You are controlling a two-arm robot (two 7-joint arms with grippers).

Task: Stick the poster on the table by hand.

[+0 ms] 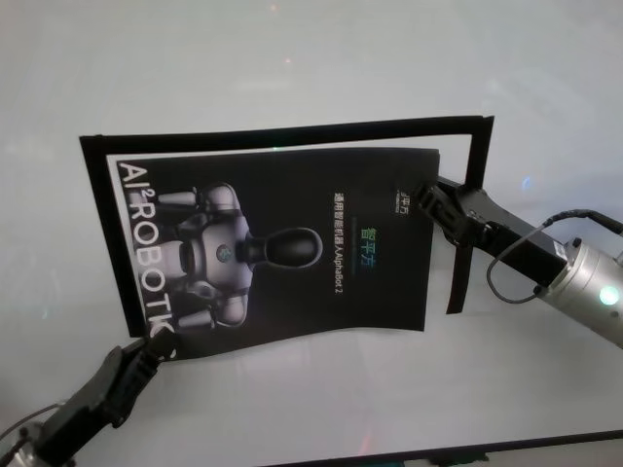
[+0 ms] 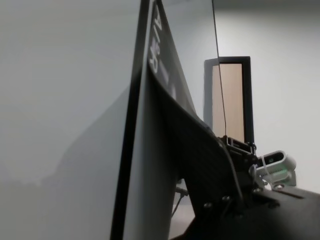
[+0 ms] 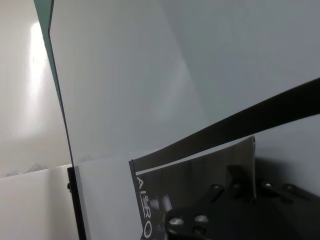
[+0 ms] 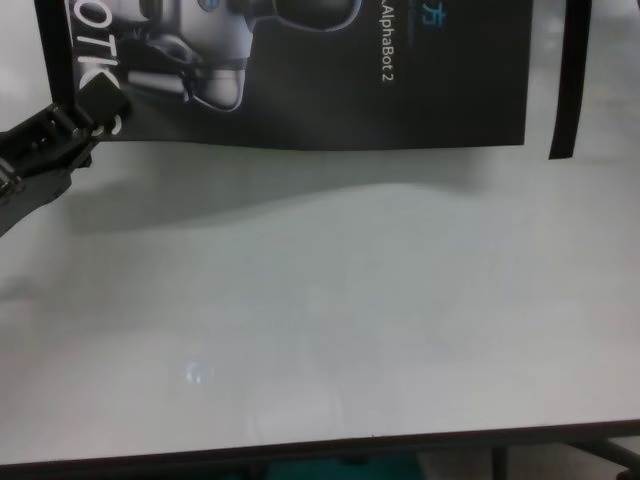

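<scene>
The large black glossy poster (image 1: pixel 292 253), printed with a white-grey robot figure, big white letters and the small text "AlphaBot 2", is seen over the wide white glossy bench (image 1: pixel 292 58), inside an outline of narrow black tape strips (image 1: pixel 292 131) that are stuck on the bench surface along the far side, the left side and the right side. The poster is held at two opposite corners. The left end effector (image 1: pixel 146 352), black and coming from the near left, is closed on the near left corner of the poster, just beside the white letters; in the chest view its fingers (image 4: pixel 95 100) are seen pinching the sheet edge. The right end effector (image 1: pixel 428 199), black at the end of a silver arm coming from the right, is closed on the far right corner of the poster, near the right tape strip (image 1: pixel 465 224). The sheet is not fully flat: in the chest view a soft shadow (image 4: pixel 300 190) is visible on the bench under the near edge of the poster, so this edge is lifted a little. In the left wrist view the poster is seen edge-on, curved away from the bench.
</scene>
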